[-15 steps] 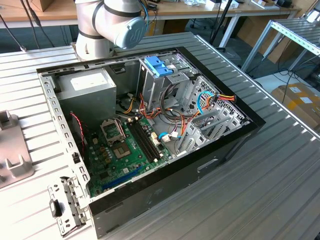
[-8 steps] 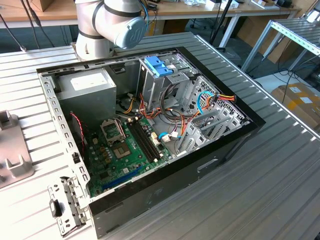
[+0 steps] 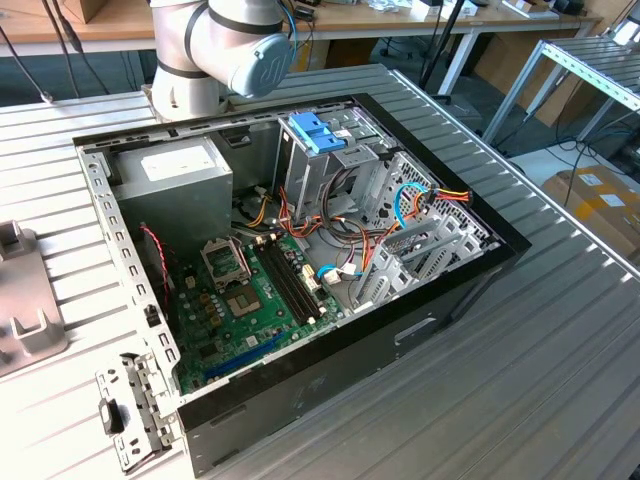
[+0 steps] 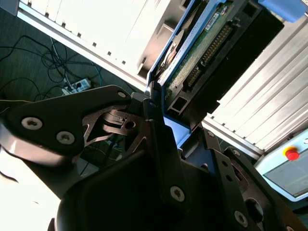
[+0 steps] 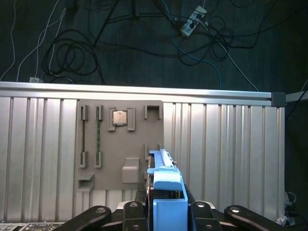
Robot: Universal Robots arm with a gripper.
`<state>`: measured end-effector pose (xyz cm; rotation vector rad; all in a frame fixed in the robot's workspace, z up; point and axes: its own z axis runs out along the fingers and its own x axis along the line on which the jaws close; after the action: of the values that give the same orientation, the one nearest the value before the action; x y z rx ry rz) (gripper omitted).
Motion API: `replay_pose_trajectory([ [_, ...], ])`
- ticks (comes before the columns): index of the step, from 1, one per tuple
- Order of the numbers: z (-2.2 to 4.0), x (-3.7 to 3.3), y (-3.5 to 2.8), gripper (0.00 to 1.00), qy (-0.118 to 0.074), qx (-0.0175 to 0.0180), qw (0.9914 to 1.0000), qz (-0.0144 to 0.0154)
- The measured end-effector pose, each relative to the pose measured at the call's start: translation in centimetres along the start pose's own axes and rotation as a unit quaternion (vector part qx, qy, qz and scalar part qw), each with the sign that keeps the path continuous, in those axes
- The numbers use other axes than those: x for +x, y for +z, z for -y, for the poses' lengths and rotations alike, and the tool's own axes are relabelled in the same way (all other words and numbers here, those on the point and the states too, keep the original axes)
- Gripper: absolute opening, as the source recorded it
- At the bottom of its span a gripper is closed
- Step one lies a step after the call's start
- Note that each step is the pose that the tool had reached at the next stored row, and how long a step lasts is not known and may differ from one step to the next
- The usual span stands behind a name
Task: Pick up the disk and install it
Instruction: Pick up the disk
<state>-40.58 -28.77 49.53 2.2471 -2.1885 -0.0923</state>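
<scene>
Gripping the disk by its light-blue frame, the claw is pinched on it from both sides. In the second wrist view the disk shows its green circuit-board face, with the claw clamped at the frame's near end. In the first wrist view the disk is held edge-on over a grey fixture tray lying on the ribbed metal table; it does not touch the tray. A square chip sits in one tray recess. In the exterior view an open computer case lies on the table, with a drive cage with blue tabs and a grey power supply box inside it, set apart from each other.
</scene>
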Motion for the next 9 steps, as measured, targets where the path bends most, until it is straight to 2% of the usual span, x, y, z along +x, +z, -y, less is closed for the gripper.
replay_pose_trajectory([
  [9, 0.27, 0.01, -0.01, 0.37, 0.0, 0.0, 1.0, 0.0],
])
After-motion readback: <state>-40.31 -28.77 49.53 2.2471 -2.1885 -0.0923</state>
